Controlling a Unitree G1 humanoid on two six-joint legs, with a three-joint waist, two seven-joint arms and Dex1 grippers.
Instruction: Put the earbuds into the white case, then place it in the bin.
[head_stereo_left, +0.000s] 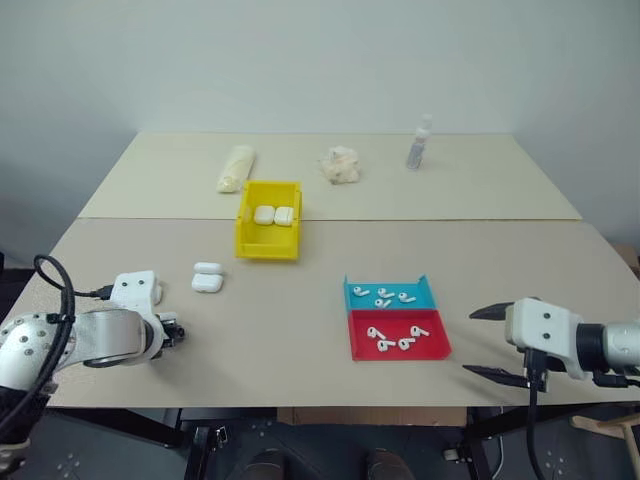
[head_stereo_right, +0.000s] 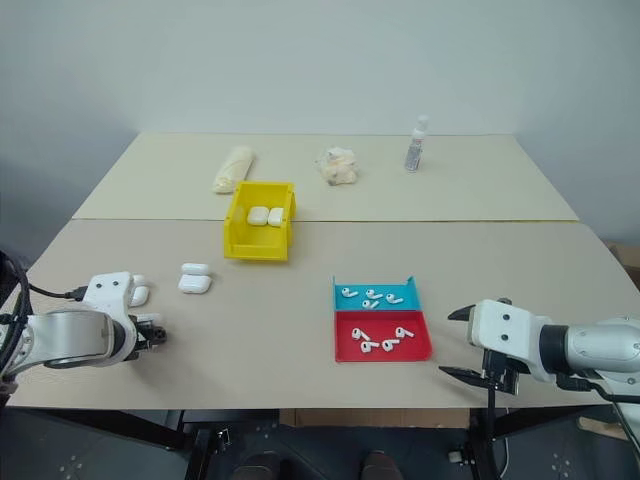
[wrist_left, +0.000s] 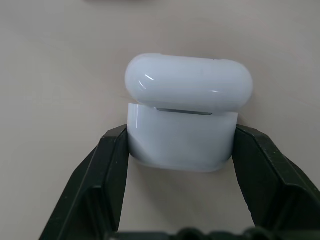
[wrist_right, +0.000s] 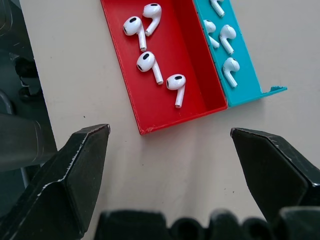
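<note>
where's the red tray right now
In the head views the red tray lies on the near table's right half, touching the teal tray just behind it, with four earbuds inside. The open right tool hovers just to its right.

Yellow bin (head_stereo_left: 268, 243), teal tray (head_stereo_left: 388, 294), red tray (head_stereo_left: 398, 338) (white earbuds (wrist_right: 150, 62) inside), white case (wrist_left: 181, 140).
</note>
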